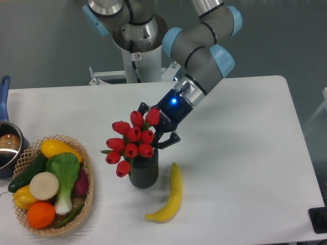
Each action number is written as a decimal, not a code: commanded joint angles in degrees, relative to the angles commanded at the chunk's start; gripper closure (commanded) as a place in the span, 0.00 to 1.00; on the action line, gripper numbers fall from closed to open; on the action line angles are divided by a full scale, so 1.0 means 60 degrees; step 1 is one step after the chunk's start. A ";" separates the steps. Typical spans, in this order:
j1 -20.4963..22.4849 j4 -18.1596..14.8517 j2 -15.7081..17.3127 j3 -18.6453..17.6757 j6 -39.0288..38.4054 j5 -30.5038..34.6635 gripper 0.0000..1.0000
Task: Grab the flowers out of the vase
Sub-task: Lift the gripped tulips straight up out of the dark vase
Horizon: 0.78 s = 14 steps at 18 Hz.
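Note:
A bunch of red tulip flowers [131, 143] with green leaves stands in the dark ribbed vase [143, 172] at the table's middle front. My gripper [156, 127] reaches in from the upper right and is shut on the flowers, its black fingers closed around the right side of the bunch just above the vase rim. The buds are squeezed together and lean to the left. The stems are hidden behind the buds and inside the vase.
A yellow banana [170, 195] lies just right of the vase. A woven basket [86, 191] of vegetables and fruit sits at front left. A blue-handled pot [7, 145] is at the left edge. A black object [319, 219] is at the bottom right corner.

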 joint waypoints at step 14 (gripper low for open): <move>0.0191 0.0000 0.0909 0.0820 -0.2386 -0.1143 0.53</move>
